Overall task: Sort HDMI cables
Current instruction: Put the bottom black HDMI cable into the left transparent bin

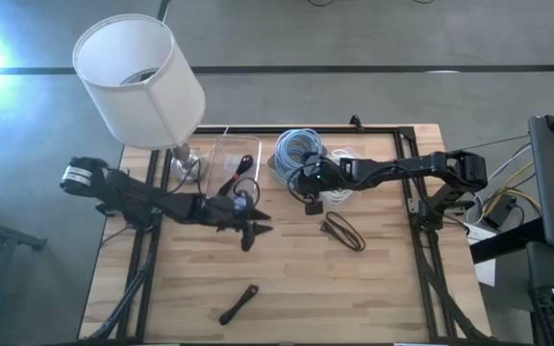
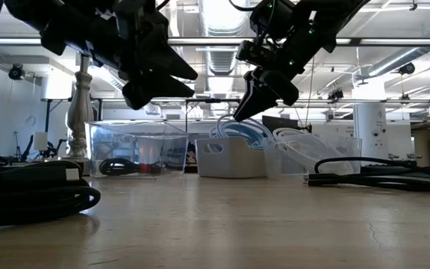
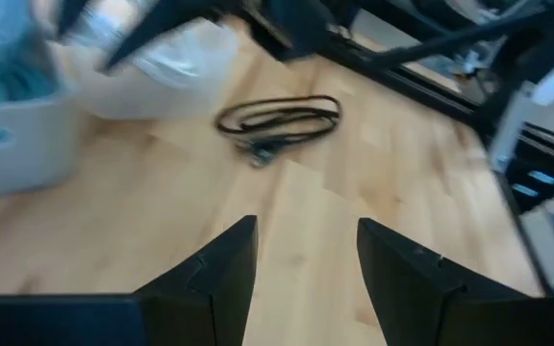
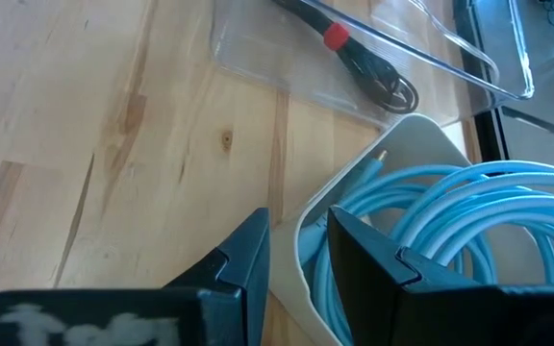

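A light blue coil [image 1: 299, 146] lies in a white tub [image 4: 354, 183]. White coils [image 1: 340, 195] lie just right of it. One black bundle with a red tie [image 4: 354, 53] lies in a clear tub [image 1: 237, 159]. Another black bundle [image 1: 342, 232] lies on the table at centre right, and also shows in the left wrist view [image 3: 279, 120]. A third [image 1: 239, 304] lies near the front edge. My left gripper [image 3: 306, 226] is open and empty above the table's middle [image 1: 251, 231]. My right gripper [image 4: 298, 226] is open above the white tub's near rim [image 1: 312, 200], its fingers on either side of the rim.
A white-shaded lamp [image 1: 138, 82] stands at the table's far left, its base [image 1: 188, 165] beside the clear tub. Dark frame rails run along the table's left, right and far edges. Bare wood lies between the near black bundle and the tubs.
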